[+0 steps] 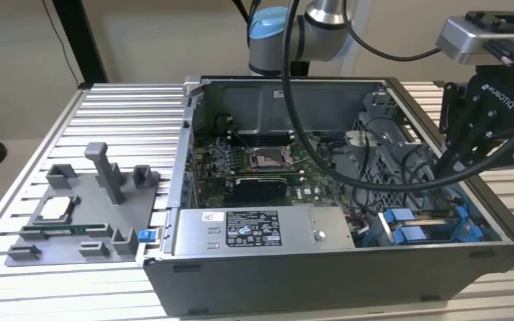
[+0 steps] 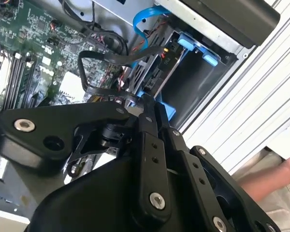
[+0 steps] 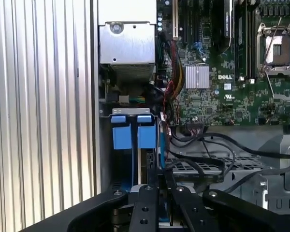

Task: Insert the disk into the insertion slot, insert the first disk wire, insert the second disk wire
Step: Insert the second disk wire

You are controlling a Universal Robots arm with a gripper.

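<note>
My black gripper (image 1: 451, 170) hangs over the front right corner of the open computer case, right above the insertion slot (image 1: 428, 226), a grey metal bay with bright blue rails and tabs. In both wrist views the fingertips (image 3: 158, 175) (image 2: 149, 102) are pressed together, and I see nothing between them. They sit at the mouth of the insertion slot (image 3: 135, 145) (image 2: 193, 79), close to a blue plastic piece (image 2: 167, 112). I cannot tell the disk apart from the bay's blue parts. Black wires (image 3: 203, 162) loop just beside the bay, and a blue flat cable (image 2: 144, 19) curves above it.
The grey power-supply box (image 1: 257, 231) fills the case front beside the bay. The motherboard (image 1: 257, 160) lies behind it. The arm's own black cables (image 1: 328, 134) hang across the case. A grey parts fixture (image 1: 78, 214) sits on the table at the exterior view's left. A person's hand (image 2: 285, 179) is outside the case.
</note>
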